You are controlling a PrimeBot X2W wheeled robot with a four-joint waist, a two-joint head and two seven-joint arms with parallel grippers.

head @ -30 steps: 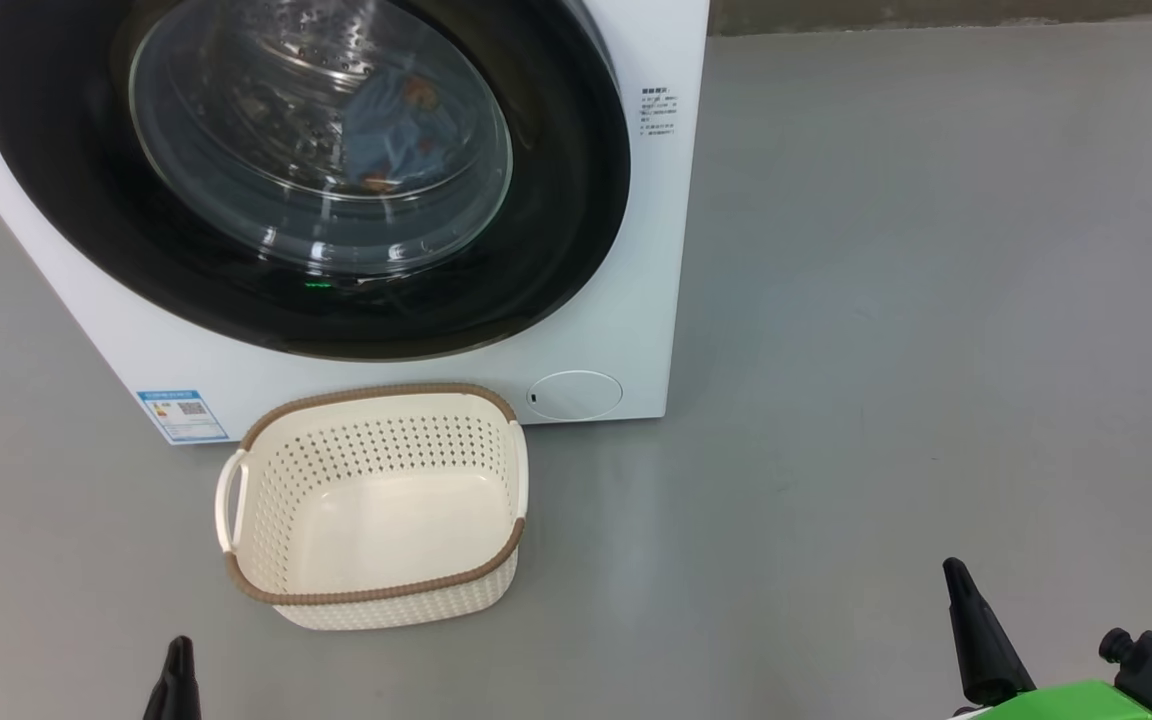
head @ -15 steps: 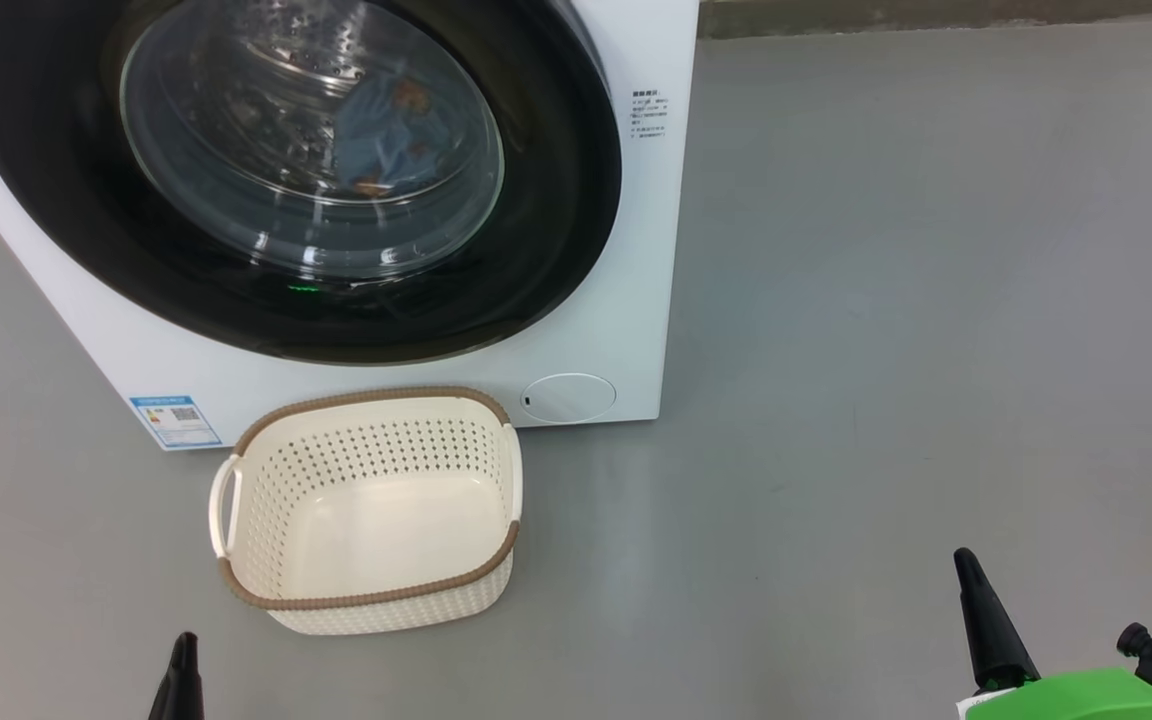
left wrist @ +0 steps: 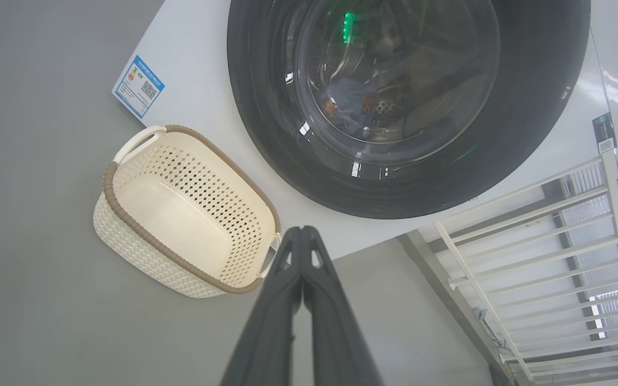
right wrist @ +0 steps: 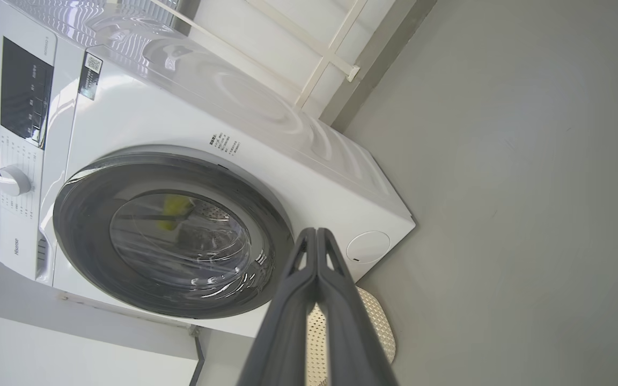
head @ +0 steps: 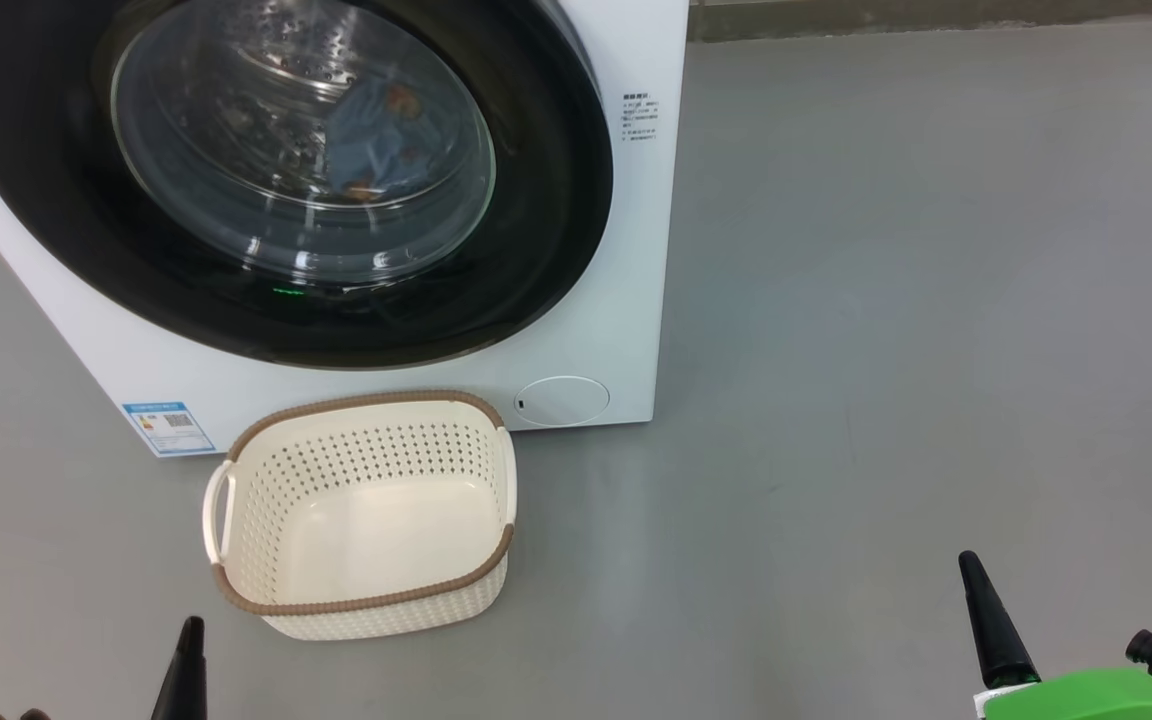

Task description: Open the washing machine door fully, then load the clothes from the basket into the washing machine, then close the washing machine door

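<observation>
The washing machine door [head: 296,170] is seen shut flush against the washing machine [head: 626,300] in the upper left of the head view, its black ring seated all round, so the closing step looks to be done. The clothes [head: 376,140] are glimpsed through the glass, blue fabric with orange-brown print, lying inside the steel drum, exactly where the task wants them. The basket [head: 366,455] is parked on the grey floor [head: 886,300] just below the door, left of the round white cap [head: 564,400], and nothing lies in it. Whether it touches the machine's front cannot be told. That spot gives a short reach up to the opening, it may be judged. The left gripper [head: 193,632] is shown at the lower left edge and the right gripper [head: 976,590] at the lower right, both well apart from basket and machine. In each wrist view the jaws are pressed together with nothing between them. With nothing to carry, the arms are held low and clear, a rest pose by the look of it. Nothing of the task appears undone.
</observation>
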